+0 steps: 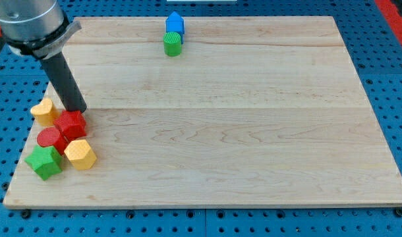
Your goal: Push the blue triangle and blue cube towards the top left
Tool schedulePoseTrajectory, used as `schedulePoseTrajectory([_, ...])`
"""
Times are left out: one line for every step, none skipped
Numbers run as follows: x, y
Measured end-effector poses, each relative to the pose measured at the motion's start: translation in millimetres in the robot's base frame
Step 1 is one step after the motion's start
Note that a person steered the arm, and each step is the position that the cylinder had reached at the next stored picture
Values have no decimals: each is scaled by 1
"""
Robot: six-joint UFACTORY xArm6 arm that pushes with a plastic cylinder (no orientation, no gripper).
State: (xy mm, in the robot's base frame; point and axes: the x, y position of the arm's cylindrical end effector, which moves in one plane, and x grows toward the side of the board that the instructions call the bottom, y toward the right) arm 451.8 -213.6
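You see one blue block (174,24) at board's top edge, touching green cylinder (172,44); second blue not distinguishable. My tip (78,109), fingerless rod, sits by left edge touching red block (72,124). Push undone.

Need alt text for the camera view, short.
My tip touches the top of a red block in a cluster at the wooden board's lower left. A blue block sits against a green cylinder at the view's top.
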Motion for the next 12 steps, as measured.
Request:
schedulePoseTrajectory([-36, -23])
schedulePoseTrajectory([-37, -89])
schedulePoseTrajectory([19, -61])
schedulePoseTrajectory([5, -70])
schedulePoseTrajectory([-49, -55])
schedulePoseTrajectory([-82, 58])
schedulePoseTrajectory([-91, 174])
schedulePoseTrajectory([-109, 284])
schedulePoseTrajectory([-189, 360])
schedulePoseTrajectory([-260, 368])
schedulePoseTrajectory([-259, 267])
schedulePoseTrajectory([-211, 156])
